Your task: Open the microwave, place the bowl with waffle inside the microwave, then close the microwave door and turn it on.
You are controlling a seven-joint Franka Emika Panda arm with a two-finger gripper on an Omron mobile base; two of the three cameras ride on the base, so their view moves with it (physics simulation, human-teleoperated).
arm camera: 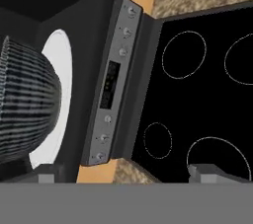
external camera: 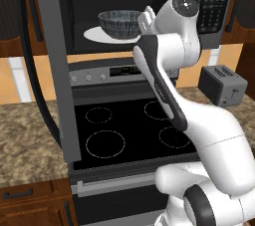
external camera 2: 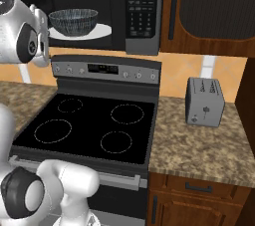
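The microwave (external camera: 215, 6) (external camera 2: 142, 11) hangs above the stove, and the microwave door (external camera: 56, 70) stands swung wide open at the left. Inside, the blue-grey ribbed bowl (external camera: 119, 23) (external camera 2: 73, 22) (arm camera: 24, 104) rests on the white round plate (external camera: 93, 35) (external camera 2: 103, 32) (arm camera: 60, 55). The waffle is hidden from view. My gripper (external camera: 146, 21) (external camera 2: 43, 32) (arm camera: 127, 173) hovers just outside the cavity, close to the bowl's right side. It is open, with nothing between its fingers and not touching the bowl.
Below lies the black stove (external camera: 124, 130) (external camera 2: 89, 125) (arm camera: 197, 94) with ring burners and a knob panel (arm camera: 111, 85). A grey toaster (external camera: 222, 84) (external camera 2: 204, 101) stands on the granite counter (external camera 2: 199, 150) at the right. Wooden cabinets flank the microwave.
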